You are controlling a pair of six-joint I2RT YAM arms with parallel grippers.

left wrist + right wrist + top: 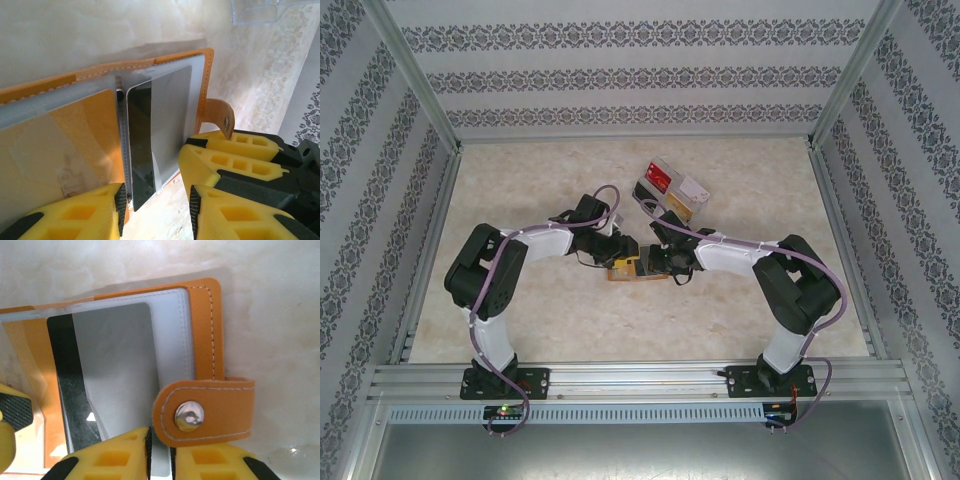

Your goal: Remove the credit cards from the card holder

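From above, the card holder [622, 271] is mostly hidden beneath the arms [730, 250], its contents unreadable.

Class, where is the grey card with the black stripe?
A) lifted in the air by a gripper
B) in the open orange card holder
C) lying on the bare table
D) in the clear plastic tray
B: the grey card sits tucked inside the open card holder, which lies flat on the table.
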